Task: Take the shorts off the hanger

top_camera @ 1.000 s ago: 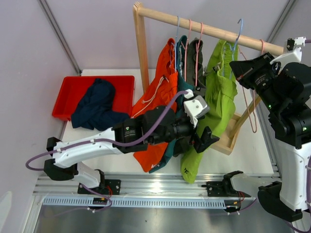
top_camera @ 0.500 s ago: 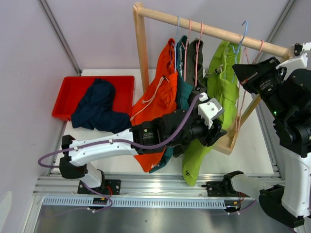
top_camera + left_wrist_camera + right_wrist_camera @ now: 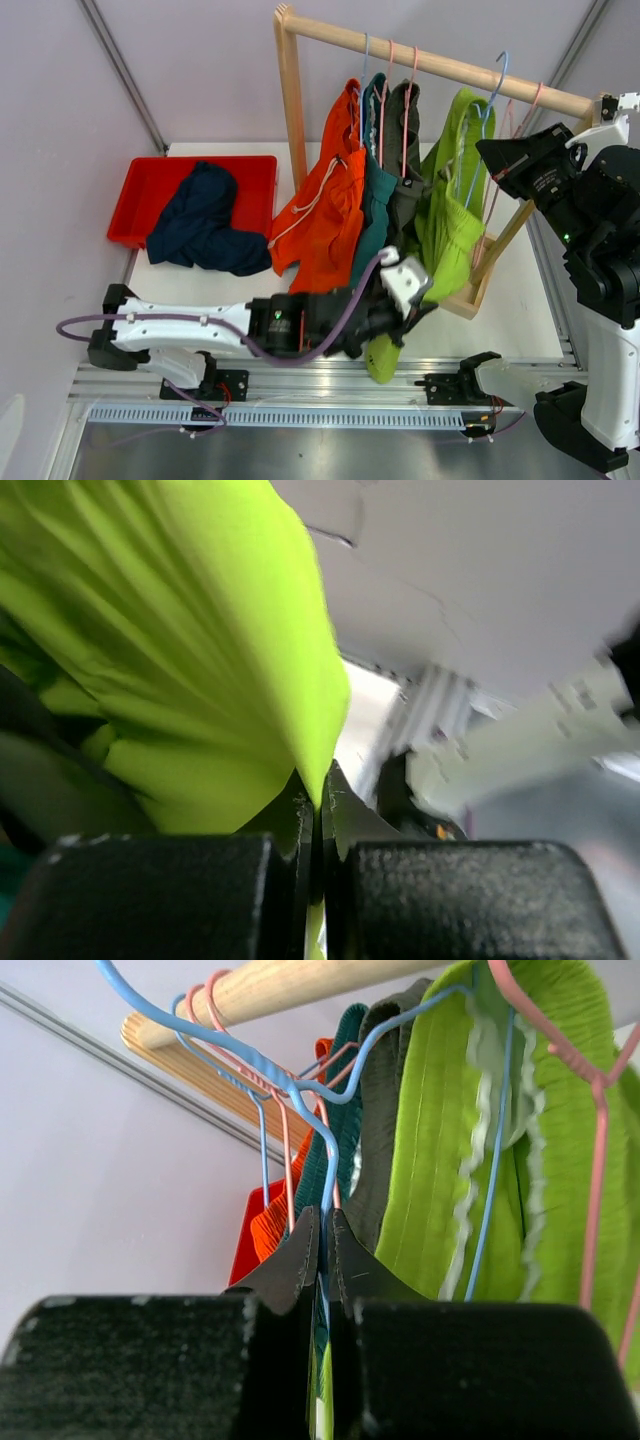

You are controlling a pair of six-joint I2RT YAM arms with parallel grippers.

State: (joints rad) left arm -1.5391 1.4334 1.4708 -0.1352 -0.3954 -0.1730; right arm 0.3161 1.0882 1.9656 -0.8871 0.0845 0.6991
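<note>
The lime green shorts [image 3: 445, 220] hang on a blue hanger [image 3: 492, 90] from the wooden rail [image 3: 430, 65]. My left gripper [image 3: 416, 303] is shut on their lower leg, near the table's front. In the left wrist view the fingers [image 3: 290, 815] pinch a fold of the lime fabric [image 3: 200, 660]. My right gripper [image 3: 494, 155] is shut on the blue hanger's wire [image 3: 290, 1080] just under the rail, beside the lime waistband [image 3: 440, 1160]. The orange [image 3: 325, 225], teal [image 3: 375, 200] and dark grey [image 3: 405, 195] shorts hang to the left. The navy shorts [image 3: 205, 220] lie in the red tray [image 3: 150, 180].
An empty pink hanger [image 3: 527, 100] hangs right of the blue one, close to my right gripper. The rack's wooden upright [image 3: 290, 110] and base frame [image 3: 470, 295] stand mid-table. The red tray sits at the back left.
My left gripper has closed on the lime shorts' leg and moved down toward the near edge, pulling the fabric taut. My right gripper has kept hold of the blue hanger.
</note>
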